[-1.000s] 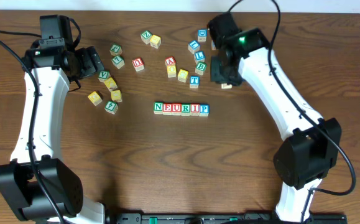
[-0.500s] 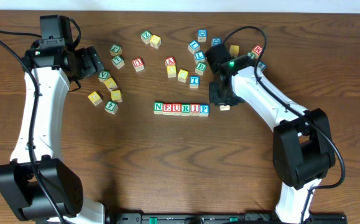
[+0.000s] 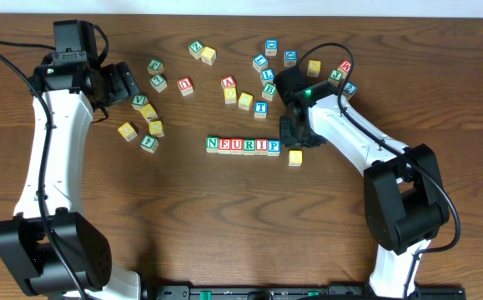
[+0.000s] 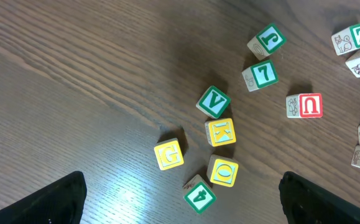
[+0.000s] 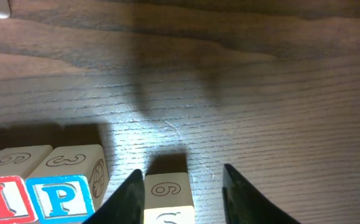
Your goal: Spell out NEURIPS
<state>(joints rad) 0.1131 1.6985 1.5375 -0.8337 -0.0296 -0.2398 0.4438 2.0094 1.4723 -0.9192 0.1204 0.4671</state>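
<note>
Six cubes stand in a row reading N (image 3: 213,144), E, U, R, I (image 3: 261,146), P (image 3: 274,147) at mid-table. A yellow S cube (image 3: 295,157) rests on the wood just right of the P and slightly nearer the front edge. My right gripper (image 3: 291,135) hangs over it, open. In the right wrist view the S cube (image 5: 169,199) lies between the fingers, against the left one and with a gap to the right one, beside the blue P (image 5: 60,196). My left gripper (image 3: 128,83) is open wide over loose cubes, holding nothing.
Loose cubes V (image 4: 213,102), K (image 4: 221,132), G (image 4: 168,154), O (image 4: 222,171) and 4 (image 4: 199,196) lie under the left gripper. More cubes are scattered at the back middle (image 3: 245,101) and the back right (image 3: 314,67). Cables trail from both arms.
My right gripper came forward from the back cluster to the right end of the row with the yellow S cube, set it on the wood and widened its jaws. The left arm stayed still.
</note>
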